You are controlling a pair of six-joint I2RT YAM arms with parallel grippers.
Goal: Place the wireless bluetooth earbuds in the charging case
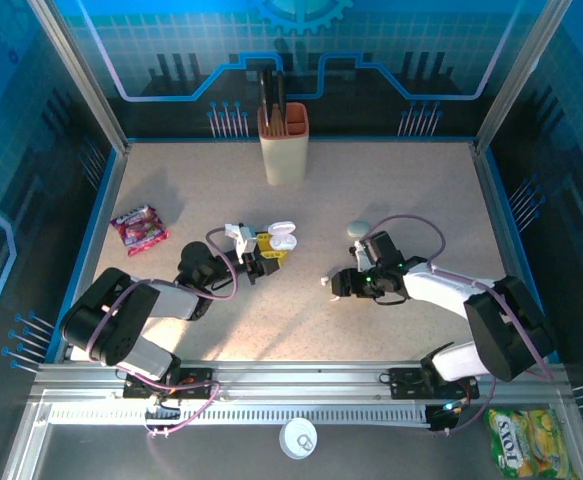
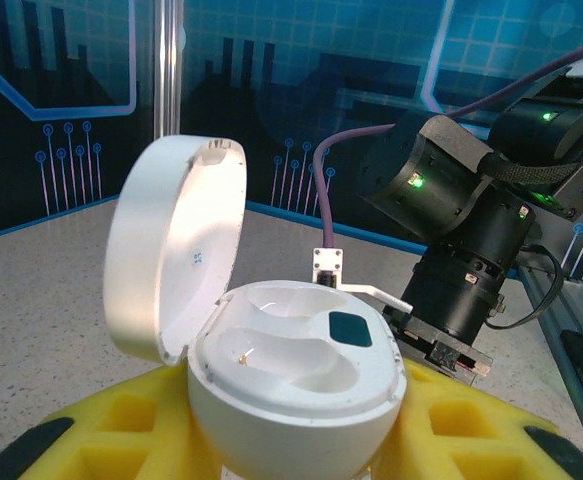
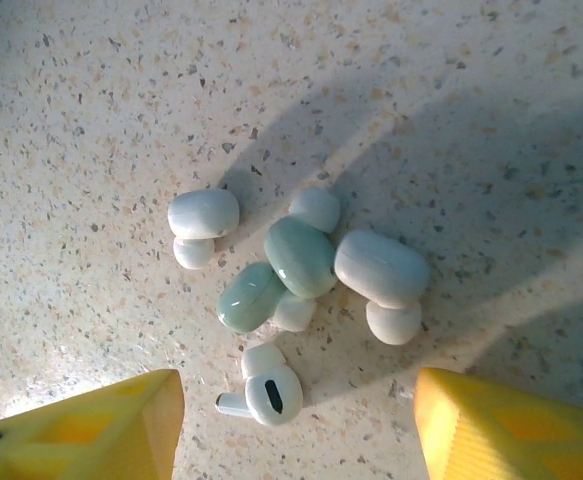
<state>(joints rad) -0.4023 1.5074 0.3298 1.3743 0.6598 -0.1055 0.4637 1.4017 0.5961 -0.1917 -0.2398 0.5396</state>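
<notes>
Left gripper clamps the open charging case upright, lid back, so its wells face up. Right gripper hangs wide-jawed over the earbuds clustered on the table, apparently to pick one.

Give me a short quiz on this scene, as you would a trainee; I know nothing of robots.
1. True or false: the charging case has its lid shut.
2. Which arm's jaws hold the case? A: left arm. B: right arm.
3. Fill in: the earbuds lie in a loose cluster on the ___.

Key
1. False: the lid stands open.
2. A.
3. table, below the right arm's open jaws.
</notes>
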